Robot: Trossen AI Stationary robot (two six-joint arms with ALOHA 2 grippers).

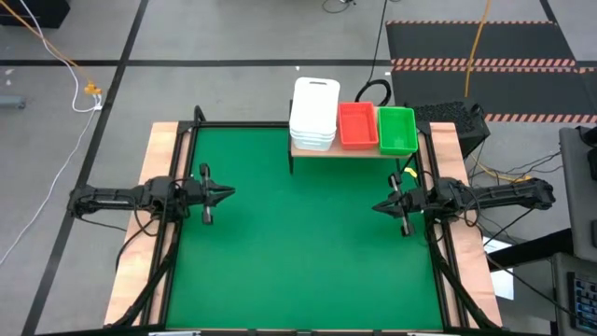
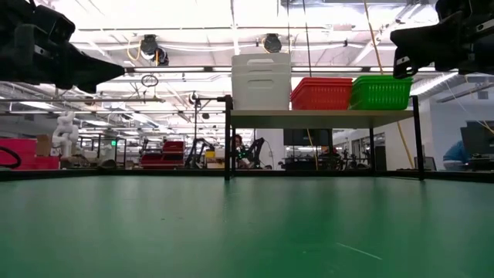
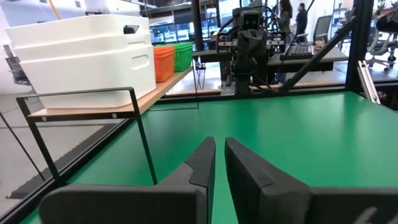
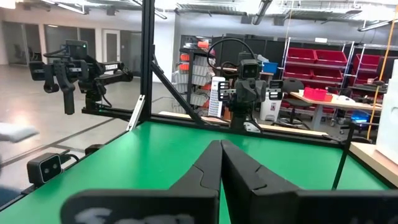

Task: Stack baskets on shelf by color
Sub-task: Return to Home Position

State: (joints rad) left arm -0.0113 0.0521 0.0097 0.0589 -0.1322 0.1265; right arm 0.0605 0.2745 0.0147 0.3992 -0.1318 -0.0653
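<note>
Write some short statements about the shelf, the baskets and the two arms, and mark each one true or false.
1. The white baskets make the tallest stack on the shelf. True.
2. The white baskets are in the middle of the shelf. False: they are at its left end, and the red baskets are in the middle.
3. The green baskets are at the right end of the shelf. True.
4. One gripper holds a basket. False: the left gripper and the right gripper are both shut and empty, above the table.
5. A basket lies on the table. False: none shows there.
</note>
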